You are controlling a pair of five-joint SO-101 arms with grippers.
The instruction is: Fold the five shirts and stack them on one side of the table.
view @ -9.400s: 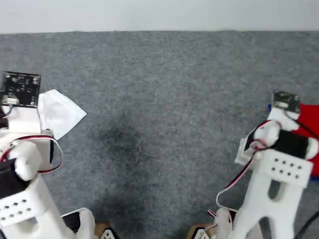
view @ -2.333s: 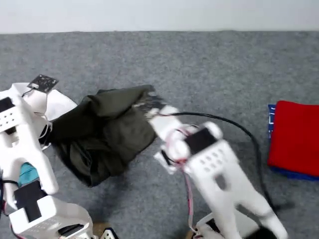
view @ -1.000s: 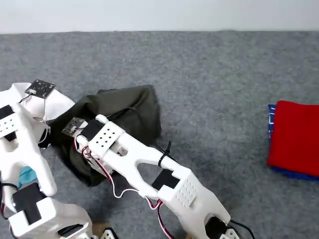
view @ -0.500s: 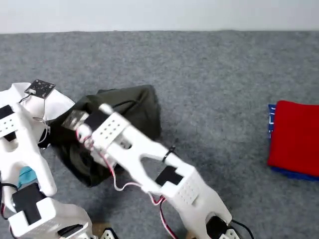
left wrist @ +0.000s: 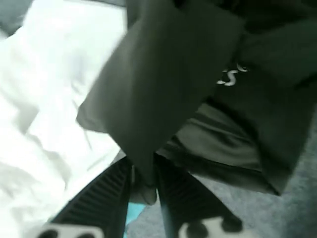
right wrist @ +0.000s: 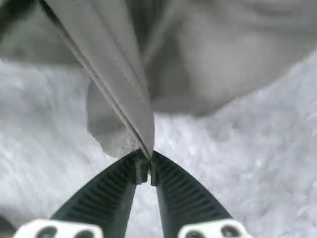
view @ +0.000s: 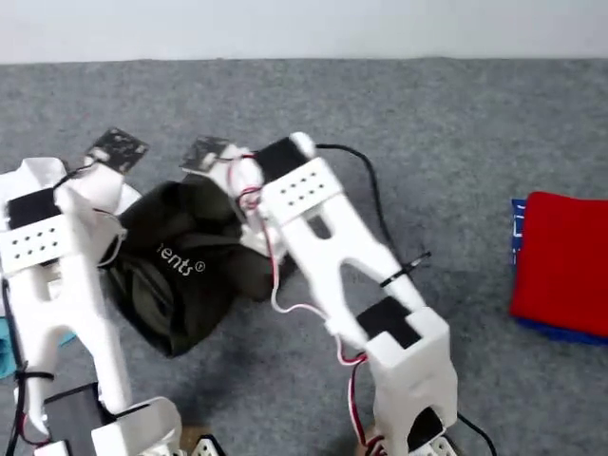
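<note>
A dark olive shirt (view: 185, 266) lies bunched at the table's left, with white print on it. My left gripper (left wrist: 143, 181) is shut on a fold of this dark shirt (left wrist: 163, 99), over a white shirt (left wrist: 44, 99). My right gripper (right wrist: 146, 168) is shut on another edge of the dark shirt (right wrist: 129, 114), lifted off the grey carpet. In the high view the right arm (view: 313, 228) stretches across to the shirt's far side and the left arm (view: 57, 256) stands at its left. The white shirt (view: 130, 198) peeks out beneath.
A red folded shirt (view: 562, 261) lies on a blue one (view: 516, 228) at the right edge. The grey carpet (view: 456, 142) covers the table, with a white wall beyond its far edge. A bit of teal cloth (left wrist: 131, 210) shows under the left gripper.
The right arm has swung from the shirt's near left to its far side and has lifted an edge. The left arm has shifted slightly to the right. The dark shirt is bunched up more.
</note>
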